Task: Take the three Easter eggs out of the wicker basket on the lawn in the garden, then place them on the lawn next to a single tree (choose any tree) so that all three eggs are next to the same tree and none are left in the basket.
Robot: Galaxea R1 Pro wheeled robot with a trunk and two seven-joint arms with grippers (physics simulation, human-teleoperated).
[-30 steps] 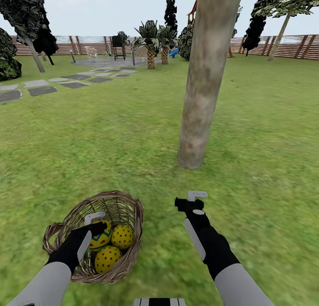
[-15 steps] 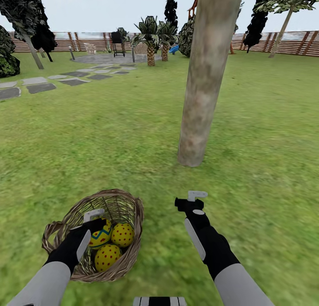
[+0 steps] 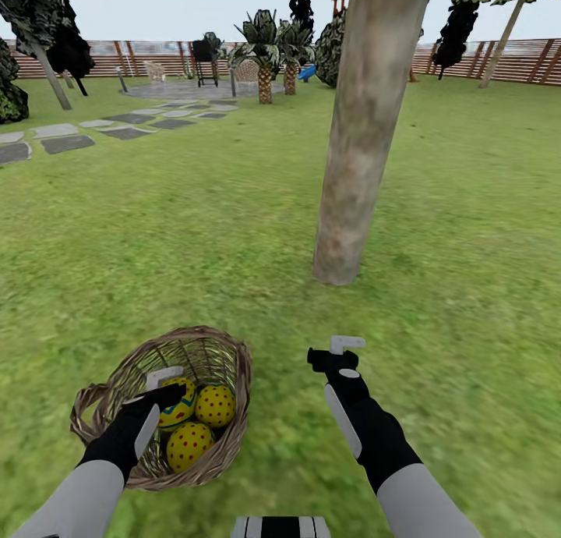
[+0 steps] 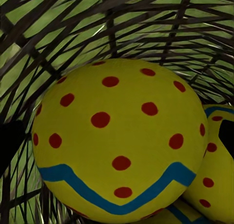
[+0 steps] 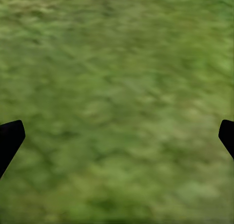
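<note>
A small round brown woven wicker basket sits on the mottled green lawn at the near left, its thin loop handle lying out to the left. Inside it lie three small yellow eggs with red dots: one with a blue-green zigzag band on the left, another to its right and touching it, and a third nearer. The left tool reaches into the basket from the near side, its black and white fingers right at the left-hand egg; in the left wrist view that egg sits between the two dark fingertips, set wide apart at either edge, so the tool is open and grips nothing. The right tool hovers over bare grass to the right of the basket, open, its fingertips spread wide over the grass. Beyond it stands a thick, pale grey-brown tree trunk, leaning slightly, near the basket.
</note>
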